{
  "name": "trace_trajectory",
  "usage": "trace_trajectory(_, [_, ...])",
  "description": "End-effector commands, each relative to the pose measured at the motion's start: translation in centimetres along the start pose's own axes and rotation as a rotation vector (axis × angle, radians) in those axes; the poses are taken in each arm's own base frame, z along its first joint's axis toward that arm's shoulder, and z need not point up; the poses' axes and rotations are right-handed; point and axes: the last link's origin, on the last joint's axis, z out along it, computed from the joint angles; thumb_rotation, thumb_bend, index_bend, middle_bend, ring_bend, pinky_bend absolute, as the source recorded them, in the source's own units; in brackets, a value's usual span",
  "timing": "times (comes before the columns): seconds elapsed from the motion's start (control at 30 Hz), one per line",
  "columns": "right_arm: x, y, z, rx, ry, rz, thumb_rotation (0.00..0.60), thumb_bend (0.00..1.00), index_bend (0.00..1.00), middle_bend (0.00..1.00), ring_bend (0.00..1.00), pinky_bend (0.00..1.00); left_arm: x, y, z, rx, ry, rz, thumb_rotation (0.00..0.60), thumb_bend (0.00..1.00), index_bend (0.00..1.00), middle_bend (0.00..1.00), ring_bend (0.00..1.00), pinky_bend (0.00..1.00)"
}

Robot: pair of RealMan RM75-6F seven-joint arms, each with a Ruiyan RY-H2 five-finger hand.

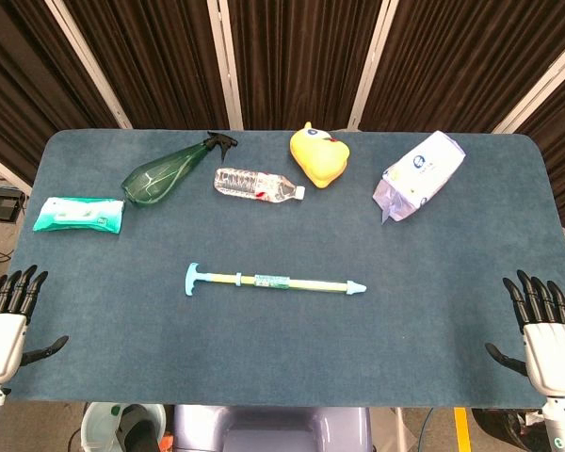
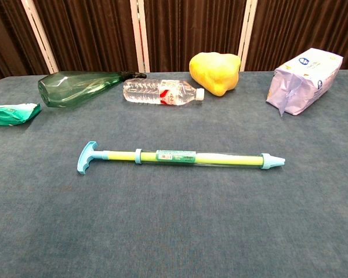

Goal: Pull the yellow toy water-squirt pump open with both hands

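Held in the air at the bottom corners of the head view, both robot hands had fingers spread and nothing in them: the left robot hand (image 1: 8, 320) in the lower left corner, the right robot hand (image 1: 543, 331) in the lower right, each at the near edge of the blue-covered bench (image 1: 452, 320). Neither showed in the chest view.

Well apart from both, near the middle of the frame, the yellow toy water-squirt pump (image 1: 273, 281) (image 2: 180, 156) lay flat on the cloth, running left to right. Its light-blue T-handle (image 1: 191, 279) (image 2: 86, 157) pointed to the left of the picture and its light-blue nozzle tip (image 1: 356, 288) (image 2: 272, 161) to the right. A green label band sat about midway along the tube. Nothing touched it.

Farther back, at the left edge, was a green wipes packet (image 1: 79, 215) (image 2: 10, 113). Beyond it, in the upper left, a green spray bottle (image 1: 165, 174) (image 2: 75, 88) lay on its side, black trigger head toward the centre. Just beside that lay a clear water bottle (image 1: 258, 184) (image 2: 162, 91), cap to the right. Behind it sat a yellow duck toy (image 1: 318, 155) (image 2: 216, 72), and in the upper right a white and lilac tissue pack (image 1: 420, 175) (image 2: 303, 75).
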Motion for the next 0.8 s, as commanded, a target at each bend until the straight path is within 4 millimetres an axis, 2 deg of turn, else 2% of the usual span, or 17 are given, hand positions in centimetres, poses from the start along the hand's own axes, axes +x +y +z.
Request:
trace_trajectory(0.03, [-0.1, -0.1, -0.1, 0.002, -0.008, -0.003, 0.6, 0.07, 0.07, 0.0, 0.0, 0.0, 0.0, 0.1, -0.1, -0.004, 0.006, -0.001, 0.6, 0.03, 0.0, 0.0, 0.0, 0.05])
trace_trajectory(0.2, [-0.4, -0.3, 0.0, 0.007, -0.02, -0.004, 0.6, 0.07, 0.07, 0.0, 0.0, 0.0, 0.0, 0.5, -0.1, -0.017, 0.018, -0.001, 0.6, 0.03, 0.0, 0.0, 0.0, 0.05])
trace_trajectory(0.3, [-1.1, -0.9, 0.1, 0.029, -0.048, 0.006, 0.6, 0.08, 0.14, 0.0, 0.0, 0.0, 0.4, 0.7, -0.1, -0.028, 0.043, -0.007, 0.6, 0.03, 0.0, 0.0, 0.0, 0.05])
trace_trajectory(0.47, [-3.0, -3.0, 1.1, 0.104, -0.09, 0.046, 0.6, 0.21, 0.46, 0.0, 0.0, 0.0, 0.8, 1.1, 0.1, -0.047, 0.077, -0.013, 0.6, 0.03, 0.0, 0.0, 0.0, 0.05])
trace_trajectory(0.53, [-3.8, -4.2, 1.9, 0.144, -0.084, 0.062, 0.6, 0.25, 0.53, 0.0, 0.0, 0.0, 0.7, 1.1, 0.1, -0.047, 0.074, -0.012, 0.6, 0.03, 0.0, 0.0, 0.0, 0.05])
trace_trajectory(0.63, [-5.3, -6.1, 3.3, 0.193, -0.094, 0.082, 0.6, 0.28, 0.54, 0.01, 0.0, 0.0, 0.6, 0.9, 0.4, -0.043, 0.068, -0.009, 0.6, 0.03, 0.0, 0.0, 0.0, 0.05])
trace_trajectory(0.8, [-7.2, -8.1, 5.1, 0.228, -0.129, 0.08, 0.6, 0.3, 0.54, 0.01, 0.0, 0.0, 0.3, 0.8, 0.7, -0.042, 0.064, -0.005, 0.6, 0.03, 0.0, 0.0, 0.0, 0.05])
